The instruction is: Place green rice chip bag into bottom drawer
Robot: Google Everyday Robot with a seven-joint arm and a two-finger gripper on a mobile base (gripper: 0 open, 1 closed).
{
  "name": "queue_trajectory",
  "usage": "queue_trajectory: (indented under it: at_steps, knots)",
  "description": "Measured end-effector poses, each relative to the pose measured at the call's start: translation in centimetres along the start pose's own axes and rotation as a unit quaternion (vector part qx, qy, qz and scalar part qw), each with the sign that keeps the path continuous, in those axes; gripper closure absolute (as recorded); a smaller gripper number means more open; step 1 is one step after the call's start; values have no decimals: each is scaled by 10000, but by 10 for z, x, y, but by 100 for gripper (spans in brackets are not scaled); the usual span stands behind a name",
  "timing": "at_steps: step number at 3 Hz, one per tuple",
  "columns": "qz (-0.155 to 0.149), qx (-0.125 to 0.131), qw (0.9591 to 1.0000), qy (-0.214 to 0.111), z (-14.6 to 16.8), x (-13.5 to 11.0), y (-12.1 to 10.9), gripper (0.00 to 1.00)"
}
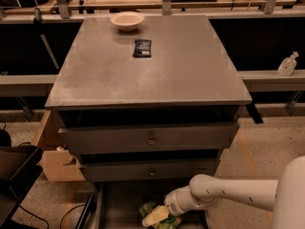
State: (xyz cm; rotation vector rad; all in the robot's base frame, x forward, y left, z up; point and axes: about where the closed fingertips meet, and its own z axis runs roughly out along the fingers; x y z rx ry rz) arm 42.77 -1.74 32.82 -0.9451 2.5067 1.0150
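A: Since the green rice chip bag (168,222) lies at the very near edge of the scene, down inside the pulled-out bottom drawer (119,205), where does the gripper (155,216) sit?

B: Right on top of the bag, at the end of the white arm (228,194) that reaches in from the right. Whether it is open or clamped on the bag cannot be told from this view.

A: How would the bag handle?

B: Probably very light and crinkly: thin film puffed with air around brittle chips. It should give under pressure, so a hard squeeze could crush the contents, and the glossy skin may slip. A pinch on a crimped end seam or a corner looks safer than one across the belly.

A: And farther back?

B: Above the bottom drawer come the upper drawers (150,138). Beyond them is the grey table (190,70), which carries a small black packet (142,47) and, farther off to the left, a pale bowl (127,20). Neither belongs to the job.
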Motion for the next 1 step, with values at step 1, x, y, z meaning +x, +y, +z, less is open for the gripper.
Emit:
queue_trajectory:
  at_steps: [1]
  knots:
    - [0,0,10000,0,0,0,0,0]
